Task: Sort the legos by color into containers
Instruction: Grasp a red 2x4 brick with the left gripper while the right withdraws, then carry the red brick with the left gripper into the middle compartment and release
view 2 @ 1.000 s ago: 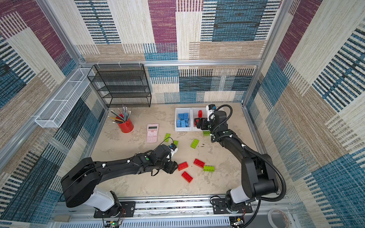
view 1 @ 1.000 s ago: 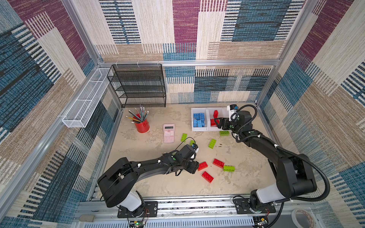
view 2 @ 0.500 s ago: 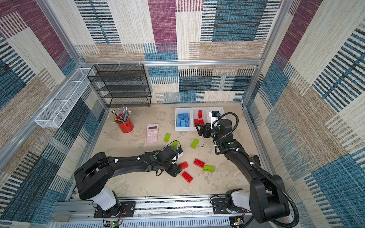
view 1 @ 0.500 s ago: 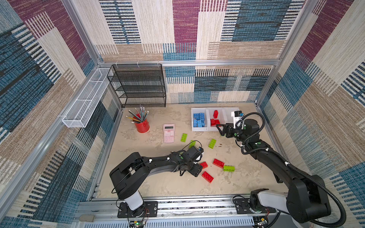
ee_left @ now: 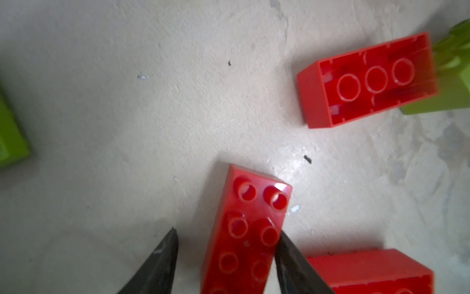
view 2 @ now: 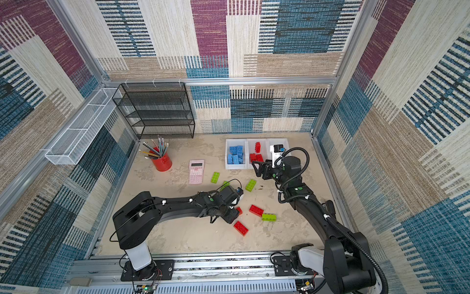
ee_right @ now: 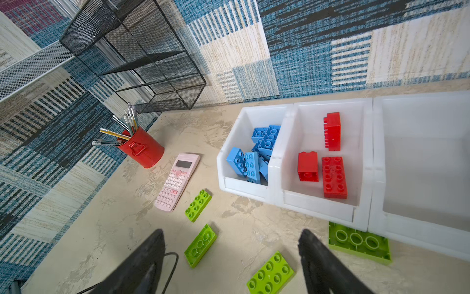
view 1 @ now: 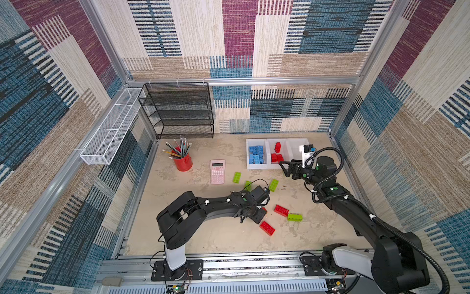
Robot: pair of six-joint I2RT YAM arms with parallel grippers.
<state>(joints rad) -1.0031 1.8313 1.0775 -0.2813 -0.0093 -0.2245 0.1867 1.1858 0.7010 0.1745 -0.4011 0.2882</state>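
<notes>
My left gripper (ee_left: pixel 227 231) points down at the table and straddles a red lego (ee_left: pixel 250 224). One finger touches its side and a gap remains at the other finger, so it is open. In both top views this gripper (view 1: pixel 259 216) (view 2: pixel 230 216) hides most of that lego. My right gripper (ee_right: pixel 231 233) (view 1: pixel 283 168) hangs open and empty in front of the containers. The left container (ee_right: pixel 244 187) holds blue legos, the middle one (ee_right: pixel 318 203) holds three red ones, and the right one (ee_right: pixel 419 224) is empty. Green legos (ee_right: pixel 198 205) (ee_right: pixel 201 245) (ee_right: pixel 270 273) lie loose below the right gripper.
Two more red legos (view 1: pixel 281 210) (view 1: pixel 267 228) and a green one (view 1: pixel 294 217) lie near the left gripper. Another green lego (ee_right: pixel 360 241) rests against the containers' front. A pink calculator (view 1: pixel 217 171), a red pencil cup (view 1: pixel 183 161) and a black mesh shelf (view 1: pixel 178 112) stand at the back left.
My left gripper has shifted right onto the red lego and its jaws have narrowed around it. My right gripper has drawn back from over the middle container to just in front of it.
</notes>
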